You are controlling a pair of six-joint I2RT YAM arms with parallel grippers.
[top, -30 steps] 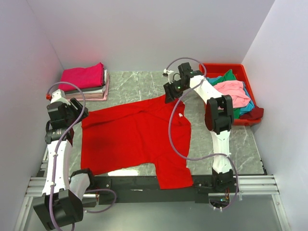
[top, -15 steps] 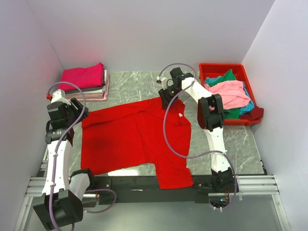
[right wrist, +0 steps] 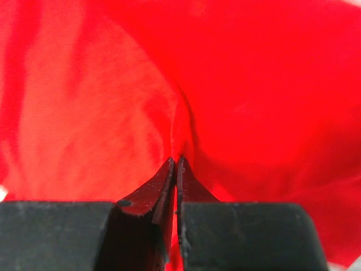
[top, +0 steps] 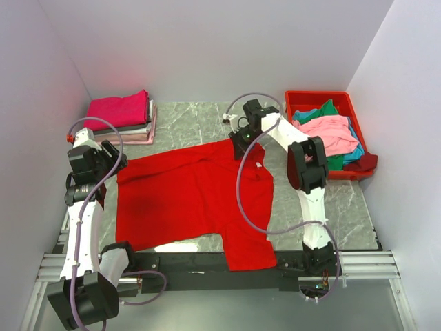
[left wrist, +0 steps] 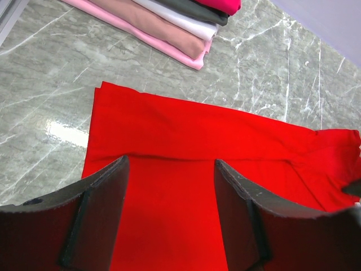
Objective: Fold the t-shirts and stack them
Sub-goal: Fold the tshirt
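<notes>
Red t-shirt [top: 186, 193] spread on worktop [top: 200, 121], under both jaws. Soft, light, floppy; bunches easily. Right jaws pressed together, pinching small fold at tips. Left jaws spread, empty, above cloth. Best to grab edges or corners.

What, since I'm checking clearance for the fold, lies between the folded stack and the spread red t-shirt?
Only bare marble table, with nothing on it. The left wrist view shows that strip between the folded stack and the red t-shirt most clearly.
</notes>
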